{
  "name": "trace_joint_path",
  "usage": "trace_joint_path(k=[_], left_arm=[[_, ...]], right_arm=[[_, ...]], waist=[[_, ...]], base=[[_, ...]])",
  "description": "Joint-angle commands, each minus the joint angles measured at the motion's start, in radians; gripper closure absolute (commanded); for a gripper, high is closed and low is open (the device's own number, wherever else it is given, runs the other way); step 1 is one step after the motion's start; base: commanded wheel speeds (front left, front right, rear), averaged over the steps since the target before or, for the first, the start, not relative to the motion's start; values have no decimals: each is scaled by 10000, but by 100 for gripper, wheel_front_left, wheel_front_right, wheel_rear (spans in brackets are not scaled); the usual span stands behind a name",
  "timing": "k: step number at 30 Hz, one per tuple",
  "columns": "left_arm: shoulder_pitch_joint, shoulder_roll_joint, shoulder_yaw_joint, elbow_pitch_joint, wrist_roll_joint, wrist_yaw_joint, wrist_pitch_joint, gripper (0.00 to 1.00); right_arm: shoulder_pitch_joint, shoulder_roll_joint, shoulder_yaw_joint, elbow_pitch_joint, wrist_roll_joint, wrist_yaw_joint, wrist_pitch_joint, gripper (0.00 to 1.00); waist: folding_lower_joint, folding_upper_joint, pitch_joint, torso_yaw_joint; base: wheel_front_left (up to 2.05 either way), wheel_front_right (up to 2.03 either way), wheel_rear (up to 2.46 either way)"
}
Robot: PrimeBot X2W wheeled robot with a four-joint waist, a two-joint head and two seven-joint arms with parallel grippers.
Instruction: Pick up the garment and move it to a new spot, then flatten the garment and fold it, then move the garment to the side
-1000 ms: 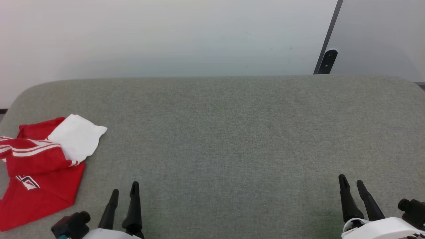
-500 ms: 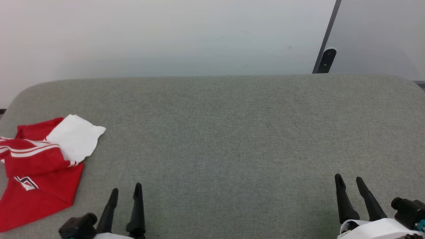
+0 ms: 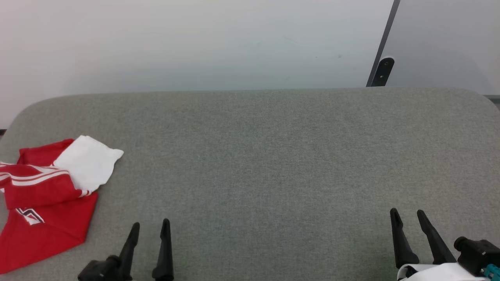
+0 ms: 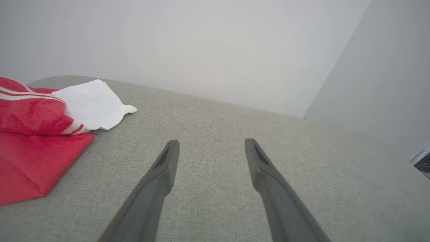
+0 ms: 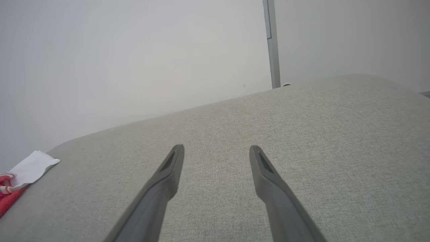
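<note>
The left gripper [image 3: 151, 222], at the lower left of the head view, has its two dark fingers spread with nothing between them. The right gripper [image 3: 406, 211], at the lower right, is likewise spread and empty. Both are over the grey fabric surface [image 3: 265, 156]. The garment [image 3: 47, 203] lies crumpled at the left edge, apart from the left gripper, and its black lettering is mostly folded under, perhaps a numeral.

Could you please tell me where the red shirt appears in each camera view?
Head view: shirt at the left edge, lower half.
Left wrist view: shirt at the left edge, middle height.
Right wrist view: shirt in the lower-left corner, partly cut off.
Shared landmark: its white sleeve on the grey cushion.
</note>
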Motion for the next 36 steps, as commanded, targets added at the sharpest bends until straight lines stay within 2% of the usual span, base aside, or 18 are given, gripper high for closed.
trace_joint_path(k=[1, 28, 36], left_arm=[[90, 50, 9, -104, 221, 13, -74, 0], [490, -88, -35, -270, 2181, -445, -609, 0], [508, -145, -26, -256, 2631, -446, -709, 0]], right_arm=[[113, -11, 36, -97, -177, 6, -75, 0], [448, 121, -516, -250, -1739, 7, -757, 0], [552, 134, -566, -279, -2026, 7, -888, 0]], waist=[[0, -1, 5, -7], [0, -1, 74, 5], [0, -1, 59, 70]], base=[[0, 0, 0], [0, 0, 0], [0, 0, 0]])
